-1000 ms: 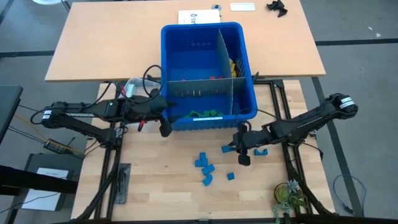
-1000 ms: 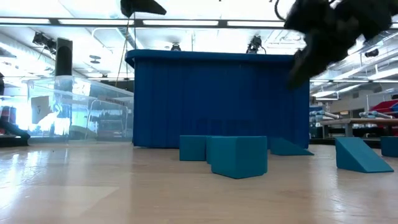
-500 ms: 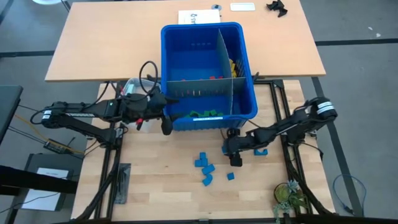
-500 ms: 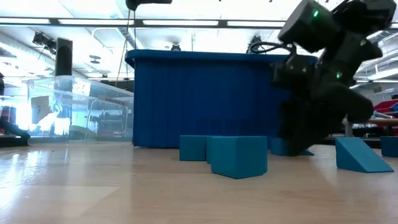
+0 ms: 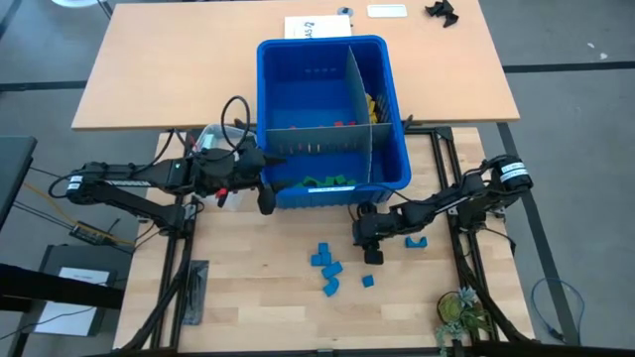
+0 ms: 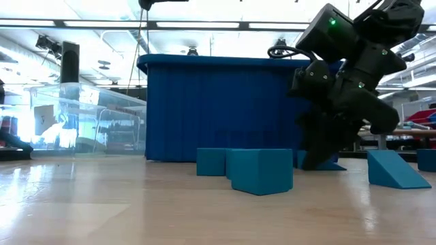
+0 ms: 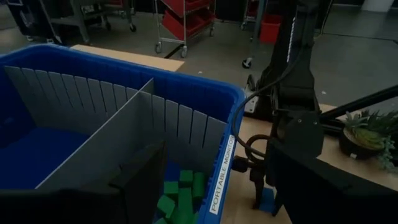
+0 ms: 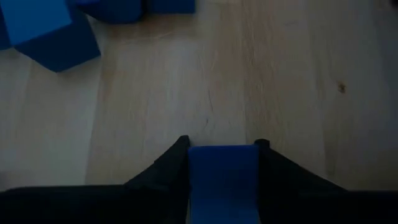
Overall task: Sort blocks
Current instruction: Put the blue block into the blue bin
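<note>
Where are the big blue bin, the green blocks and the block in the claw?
Large blue plastic bin [image 5: 332, 190]: high view, front wall.
Small green plastic blocks [image 7: 181, 194]: left wrist view, middle of the pile.
Small blue plastic block [image 8: 222, 171]: right wrist view, top face, between the right claw's fingers.

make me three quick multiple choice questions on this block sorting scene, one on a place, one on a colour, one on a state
1. Where is the right gripper?
A. down at the table in front of the blue bin
B. inside the bin
C. over the far table

2. What colour are the loose blocks on the table?
A. red
B. blue
C. yellow

3. What is between the right gripper's fingers?
A. nothing
B. a green block
C. a blue block

Answers: 1 A, the high view shows it low on the wood just in front of the bin. 2 B, all the loose ones are blue. 3 C, the right wrist view shows a blue block between the fingers.
</note>
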Robot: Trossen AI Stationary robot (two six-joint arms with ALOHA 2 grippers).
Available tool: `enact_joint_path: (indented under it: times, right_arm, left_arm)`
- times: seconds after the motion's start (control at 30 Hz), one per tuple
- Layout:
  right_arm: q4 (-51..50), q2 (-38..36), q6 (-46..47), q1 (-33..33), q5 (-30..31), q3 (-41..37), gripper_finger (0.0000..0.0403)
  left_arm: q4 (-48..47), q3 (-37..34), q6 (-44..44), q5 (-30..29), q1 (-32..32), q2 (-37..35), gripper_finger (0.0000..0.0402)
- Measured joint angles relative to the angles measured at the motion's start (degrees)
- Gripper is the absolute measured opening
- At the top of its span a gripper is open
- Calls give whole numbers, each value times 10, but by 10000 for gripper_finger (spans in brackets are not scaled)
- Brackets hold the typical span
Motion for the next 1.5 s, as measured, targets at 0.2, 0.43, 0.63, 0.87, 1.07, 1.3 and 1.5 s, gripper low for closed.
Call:
enact_joint_path:
  times: [0.2, 0.43, 0.63, 0.87, 1.07, 1.3, 1.5]
  right_arm:
    - [-22, -34, 12, 9, 11, 2, 131]
    - [-64, -136, 14, 27, 11, 27, 131]
    - [-71, -231, 14, 39, 61, 54, 131]
    - [-84, -291, -30, 38, 119, 93, 131]
    - [-183, -316, -38, 1, 204, 145, 131]
    - [-242, -342, -36, -71, 247, 161, 131]
    - [-271, -345, -40, -120, 246, 162, 131]
  left_arm:
    - [8, 0, 0, 0, 0, 0, 285]
    - [-25, 0, -15, 2, 0, 0, 285]
    - [-39, 0, -12, 10, 0, 0, 285]
    - [-40, 0, -5, 73, 0, 0, 285]
    - [-42, 0, -14, 84, 0, 0, 285]
    - [-42, 0, -16, 73, 0, 0, 285]
    - [-46, 0, -19, 71, 0, 8, 285]
